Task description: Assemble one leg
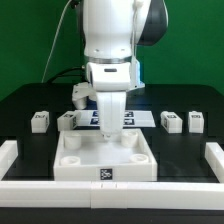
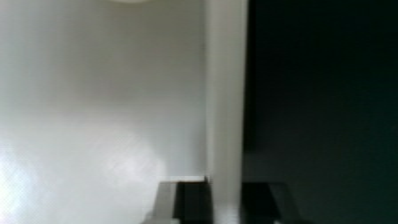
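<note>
Exterior view: gripper (image 1: 108, 128) lowered onto rear wall of square panel (image 1: 70, 160), fingers pinching it. Legs (image 1: 40, 120) (image 1: 68, 120) (image 1: 172, 120) (image 1: 195, 121) on table (image 1: 20, 105) behind panel, two each side, none held.

Exterior view: camera sits at the near side, a little above worktop (image 1: 30, 105) height, facing the arm (image 1: 108, 40) head-on, green backdrop (image 1: 25, 40) far behind. Full worktop width in frame; white rail (image 1: 75, 160) nearest the lens.

Wrist view: looks along the jaws, very close, blurred. A white face (image 2: 107, 110) against dark ground fills it.

Shared: the spot under the jaws, at the panel; exact part cannot be told.
</note>
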`<move>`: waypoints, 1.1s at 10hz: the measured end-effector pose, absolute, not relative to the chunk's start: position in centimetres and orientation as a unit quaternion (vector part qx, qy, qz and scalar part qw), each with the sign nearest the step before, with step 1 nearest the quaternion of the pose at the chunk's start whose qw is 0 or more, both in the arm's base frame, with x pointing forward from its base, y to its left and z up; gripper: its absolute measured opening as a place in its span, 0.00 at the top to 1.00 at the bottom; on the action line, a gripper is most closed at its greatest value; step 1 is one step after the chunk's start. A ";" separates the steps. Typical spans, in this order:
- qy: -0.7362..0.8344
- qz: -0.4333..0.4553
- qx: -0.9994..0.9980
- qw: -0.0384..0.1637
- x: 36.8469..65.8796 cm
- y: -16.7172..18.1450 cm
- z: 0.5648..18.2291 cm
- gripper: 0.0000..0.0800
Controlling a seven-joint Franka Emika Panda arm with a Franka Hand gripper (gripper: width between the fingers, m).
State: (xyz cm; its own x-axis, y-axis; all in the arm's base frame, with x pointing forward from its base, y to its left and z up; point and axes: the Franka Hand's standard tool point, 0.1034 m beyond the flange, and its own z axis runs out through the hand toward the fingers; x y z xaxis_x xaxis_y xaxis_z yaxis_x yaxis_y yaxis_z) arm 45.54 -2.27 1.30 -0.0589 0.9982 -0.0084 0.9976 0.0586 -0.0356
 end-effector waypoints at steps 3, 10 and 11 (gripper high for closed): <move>-0.695 -0.001 -0.719 0.003 48.5 2.4 1.3 0.92; -0.688 -0.005 -0.725 0.004 49.9 5.8 1.4 0.92; -0.689 -0.005 -0.725 0.004 49.8 5.9 1.4 0.92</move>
State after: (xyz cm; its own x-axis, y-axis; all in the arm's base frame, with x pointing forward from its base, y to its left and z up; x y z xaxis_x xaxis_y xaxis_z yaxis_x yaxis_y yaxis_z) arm 49.84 5.89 1.38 0.0515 0.9986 0.0126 0.9987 -0.0516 0.0013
